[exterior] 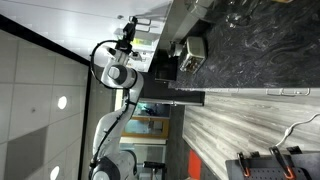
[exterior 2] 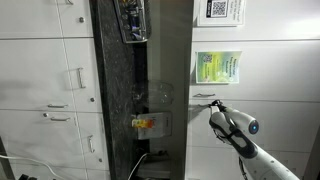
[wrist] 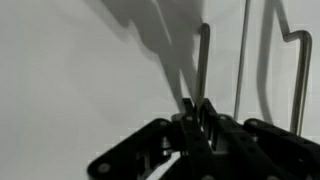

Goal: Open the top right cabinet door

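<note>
In an exterior view, black Robotiq gripper (exterior: 126,42) raised on the white arm. In an exterior view, sits at the slim silver bar handle (exterior 2: 204,95) of the flat grey-white top right cabinet door (exterior 2: 290,120), seemingly still flush and shut. In wrist view, jaws close around the bar handle (wrist: 203,60); clamped or not, cannot tell. Pulling open remains.

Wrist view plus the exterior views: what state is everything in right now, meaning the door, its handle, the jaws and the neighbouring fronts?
top right cabinet door: shut, flush with the panels around it.
bar handle: not pulled; runs down into the jaws.
gripper: at the handle, jaws close together; grip unclear.
cabinet fronts across the dark strip: shut.
</note>
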Controlling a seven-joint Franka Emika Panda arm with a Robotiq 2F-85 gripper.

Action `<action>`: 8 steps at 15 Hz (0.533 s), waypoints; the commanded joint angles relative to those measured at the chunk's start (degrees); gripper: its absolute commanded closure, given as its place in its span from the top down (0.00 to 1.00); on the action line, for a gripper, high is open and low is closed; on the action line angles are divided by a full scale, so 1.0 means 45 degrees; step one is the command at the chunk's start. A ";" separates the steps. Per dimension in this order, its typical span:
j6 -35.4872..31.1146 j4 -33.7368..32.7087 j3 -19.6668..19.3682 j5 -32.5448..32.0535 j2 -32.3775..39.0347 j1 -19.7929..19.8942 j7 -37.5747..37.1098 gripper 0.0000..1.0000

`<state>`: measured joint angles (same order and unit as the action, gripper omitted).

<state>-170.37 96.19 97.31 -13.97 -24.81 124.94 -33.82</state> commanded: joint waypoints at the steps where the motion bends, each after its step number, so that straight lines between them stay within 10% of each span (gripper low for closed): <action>1: 0.0241 0.0478 -0.1532 0.1932 -0.0646 -0.1256 0.1444 0.00; 8: -0.0020 0.1854 -0.3595 0.3211 -0.0853 -0.3194 0.2406 0.03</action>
<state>-170.01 101.41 86.86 -1.23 -27.72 114.37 -26.15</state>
